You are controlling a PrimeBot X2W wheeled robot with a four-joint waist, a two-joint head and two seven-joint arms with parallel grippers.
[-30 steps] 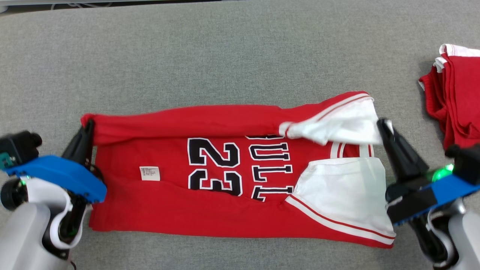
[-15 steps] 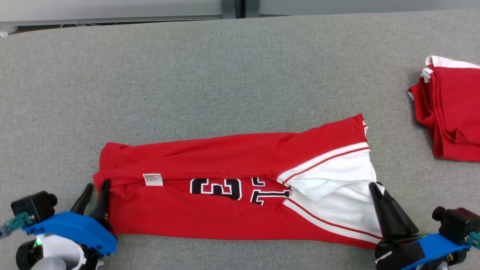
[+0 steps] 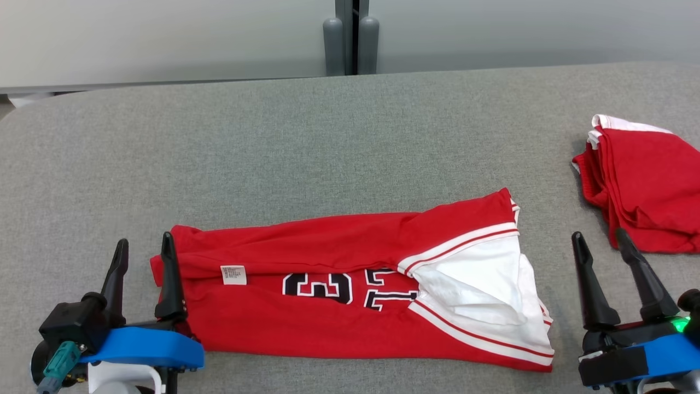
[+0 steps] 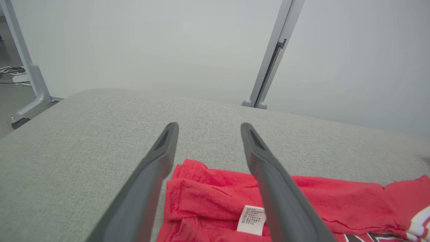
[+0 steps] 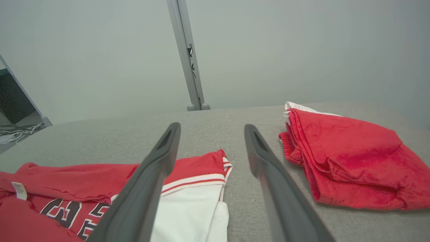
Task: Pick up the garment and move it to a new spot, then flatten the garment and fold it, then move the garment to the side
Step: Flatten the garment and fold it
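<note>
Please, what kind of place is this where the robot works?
Probably a robotics lab or test room, not a home: a grey fabric-covered table, plain pale partition panels on metal posts behind it, and a red jersey laid out.

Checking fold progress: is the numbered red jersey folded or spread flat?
Folded lengthwise: the jersey has its far side laid over the front, hiding the top of the printed number.

Left pincer (image 3: 144, 239) and right pincer (image 3: 597, 233) now wide, no grip on garment (image 3: 328, 323).
</note>
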